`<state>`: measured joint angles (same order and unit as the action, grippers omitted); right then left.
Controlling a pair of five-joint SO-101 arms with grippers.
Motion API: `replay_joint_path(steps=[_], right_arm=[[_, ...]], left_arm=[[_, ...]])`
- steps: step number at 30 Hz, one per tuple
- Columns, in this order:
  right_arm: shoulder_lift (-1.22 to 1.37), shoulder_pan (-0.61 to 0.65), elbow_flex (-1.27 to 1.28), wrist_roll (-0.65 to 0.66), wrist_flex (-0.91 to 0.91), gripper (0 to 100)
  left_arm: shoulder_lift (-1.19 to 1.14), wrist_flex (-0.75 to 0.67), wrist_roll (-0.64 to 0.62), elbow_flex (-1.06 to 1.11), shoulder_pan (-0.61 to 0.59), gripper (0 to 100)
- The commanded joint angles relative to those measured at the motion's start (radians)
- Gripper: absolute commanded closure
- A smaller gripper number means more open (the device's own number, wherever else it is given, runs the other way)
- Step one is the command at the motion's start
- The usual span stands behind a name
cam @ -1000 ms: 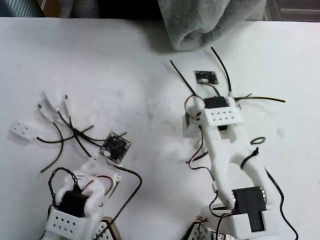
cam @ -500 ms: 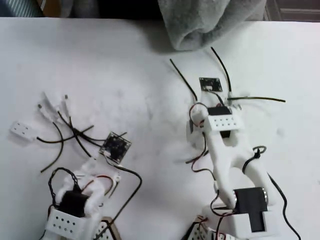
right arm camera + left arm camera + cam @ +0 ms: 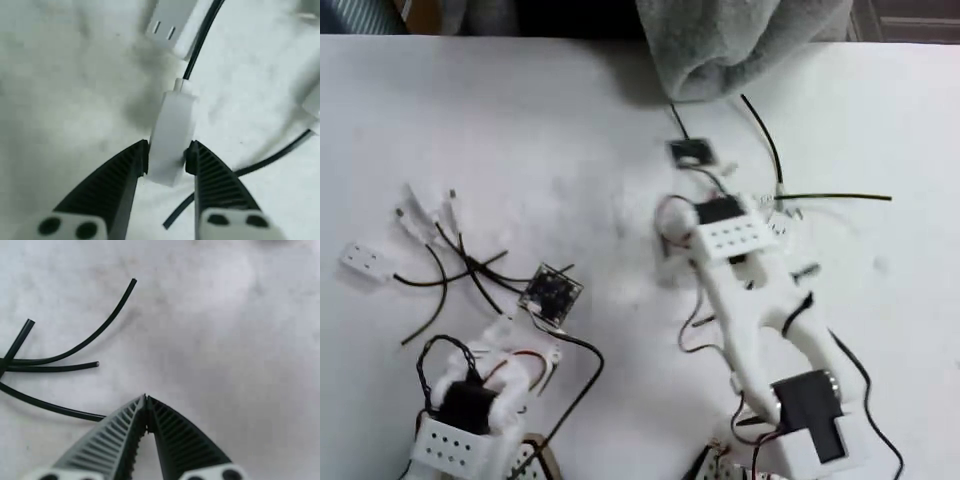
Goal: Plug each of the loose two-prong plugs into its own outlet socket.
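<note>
My right gripper is shut on a white two-prong plug, whose black cable runs off past a white outlet block with two slots. In the high view the right arm stretches to the table's middle and covers the plug. My left gripper is shut on nothing, just above the bare table beside thin black cables. The left arm stays at the near left edge. A second white outlet block and loose plugs with black cables lie at the left.
A grey padded bundle lies at the table's back edge. Two black cables trail to the right of the right arm. A small black board sits ahead of the left arm. Bare white tabletop spreads between the arms.
The right arm drew back slightly, then swung left and farther away with the plug, dragging its black cable along. The left arm has stayed still.
</note>
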<state>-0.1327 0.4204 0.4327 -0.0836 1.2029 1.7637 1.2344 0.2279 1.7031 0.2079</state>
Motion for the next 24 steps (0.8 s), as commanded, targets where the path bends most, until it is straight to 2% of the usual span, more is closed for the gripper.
replay_joint_path(steps=[1,7,14,20,24], right_arm=[[-0.007,0.134,-0.157,0.012,0.061,89.1],[0.048,0.22,-0.129,0.012,-0.027,89.0],[0.334,0.239,-0.117,0.012,-0.117,88.5],[0.389,0.222,-0.195,0.011,-0.042,70.8],[0.311,0.189,-0.258,0.012,0.03,70.4]], left_arm=[[0.012,0.006,0.008,-0.008,0.008,98],[0.012,0.006,0.008,-0.008,0.008,98],[0.012,0.006,0.008,-0.008,0.008,98],[0.012,0.005,0.008,-0.008,0.008,98],[0.012,0.005,0.008,-0.008,0.008,98]])
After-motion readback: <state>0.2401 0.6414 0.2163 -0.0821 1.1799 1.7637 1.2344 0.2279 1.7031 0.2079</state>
